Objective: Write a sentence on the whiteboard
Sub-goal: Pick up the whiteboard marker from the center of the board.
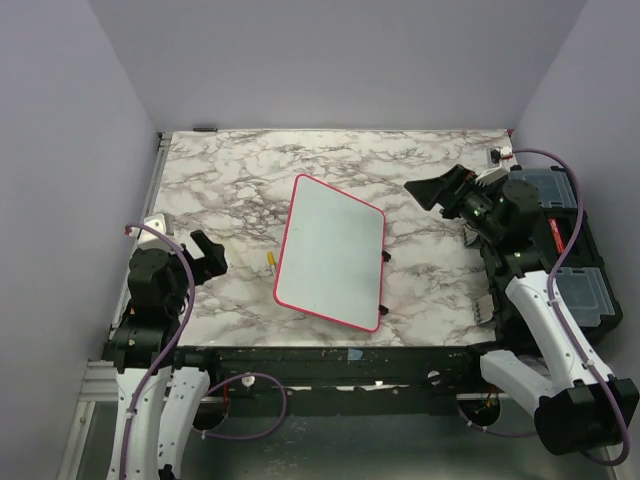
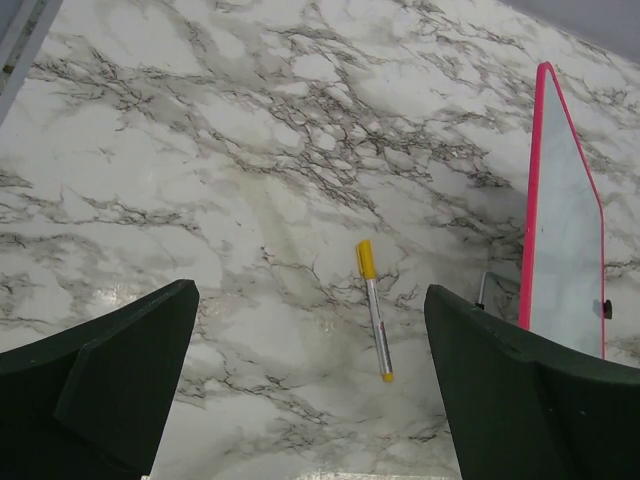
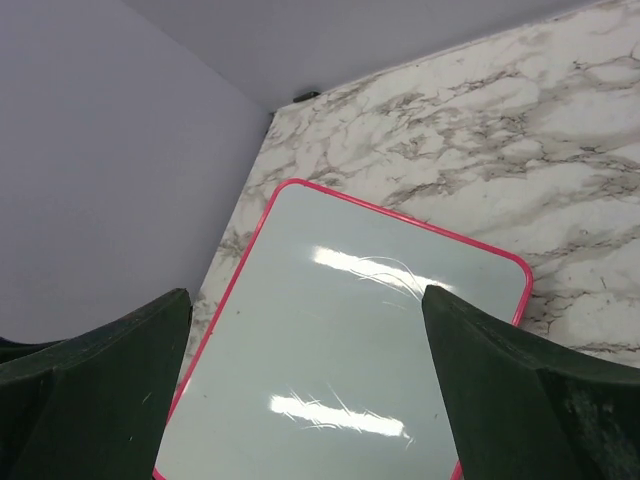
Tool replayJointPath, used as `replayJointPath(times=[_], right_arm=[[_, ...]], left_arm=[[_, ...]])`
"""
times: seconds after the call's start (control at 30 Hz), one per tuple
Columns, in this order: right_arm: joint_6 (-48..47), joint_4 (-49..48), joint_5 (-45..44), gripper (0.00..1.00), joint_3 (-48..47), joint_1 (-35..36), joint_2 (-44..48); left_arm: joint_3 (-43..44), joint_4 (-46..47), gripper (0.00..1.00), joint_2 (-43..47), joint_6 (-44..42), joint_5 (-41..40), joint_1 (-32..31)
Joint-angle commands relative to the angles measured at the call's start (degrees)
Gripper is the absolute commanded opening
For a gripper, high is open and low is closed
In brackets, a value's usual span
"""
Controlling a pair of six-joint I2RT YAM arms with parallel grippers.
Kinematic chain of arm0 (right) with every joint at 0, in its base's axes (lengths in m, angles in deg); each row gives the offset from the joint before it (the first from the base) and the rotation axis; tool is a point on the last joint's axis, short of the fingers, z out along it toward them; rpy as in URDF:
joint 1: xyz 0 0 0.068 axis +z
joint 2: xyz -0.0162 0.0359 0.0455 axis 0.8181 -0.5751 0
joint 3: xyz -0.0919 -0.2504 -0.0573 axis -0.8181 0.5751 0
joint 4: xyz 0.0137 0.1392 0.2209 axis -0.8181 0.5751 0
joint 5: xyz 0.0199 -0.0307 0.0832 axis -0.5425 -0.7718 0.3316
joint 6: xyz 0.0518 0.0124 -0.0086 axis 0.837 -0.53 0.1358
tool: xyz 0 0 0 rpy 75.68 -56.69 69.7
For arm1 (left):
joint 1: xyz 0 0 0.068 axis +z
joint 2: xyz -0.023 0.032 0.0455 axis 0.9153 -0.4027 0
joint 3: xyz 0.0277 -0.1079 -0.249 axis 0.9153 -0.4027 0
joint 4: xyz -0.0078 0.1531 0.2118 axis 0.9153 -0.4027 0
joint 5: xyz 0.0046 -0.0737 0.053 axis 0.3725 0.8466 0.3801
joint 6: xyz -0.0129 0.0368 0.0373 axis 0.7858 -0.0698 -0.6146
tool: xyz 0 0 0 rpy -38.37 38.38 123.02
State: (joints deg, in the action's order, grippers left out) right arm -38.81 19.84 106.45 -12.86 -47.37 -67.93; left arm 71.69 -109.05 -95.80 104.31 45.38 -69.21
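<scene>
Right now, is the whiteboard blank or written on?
Looks blank: the whiteboard shows no letters in the top or right wrist view, only glare streaks. Very faint ink could go unseen.

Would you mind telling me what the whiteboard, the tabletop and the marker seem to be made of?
Whiteboard: glossy white surface, likely coated, given the sharp light reflections; pink frame looks plastic. Tabletop: marble pattern, slight sheen, possibly a printed laminate. Marker: apparently plastic, yellow cap, pale barrel.
</scene>
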Motion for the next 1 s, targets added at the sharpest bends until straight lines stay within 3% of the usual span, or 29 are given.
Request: replayJointPath(times=[0.0,0.37,0.63,0.97], right_arm=[[0.8,3.2,0.7,1.00,-0.4,0.0,0.1],[-4.7,18.4,-3.4,1.00,-7.6,0.3,-1.9],[-7.9,29.4,-13.0,1.00,-11.8,2.2,-2.5],[-7.8,33.9,-13.4,1.00,-11.4,2.4,-1.7]], left_arm=[[-0.2,-0.7,0.97,0.4,-0.7,2.8,0.3],[0.2,-1.3,0.93,-1.4,-0.7,4.2,0.3],[0.9,-3.2,0.85,-5.7,3.0,2.6,-0.4],[-1.9,-4.5,0.75,-13.4,13.5,-8.3,-14.8]])
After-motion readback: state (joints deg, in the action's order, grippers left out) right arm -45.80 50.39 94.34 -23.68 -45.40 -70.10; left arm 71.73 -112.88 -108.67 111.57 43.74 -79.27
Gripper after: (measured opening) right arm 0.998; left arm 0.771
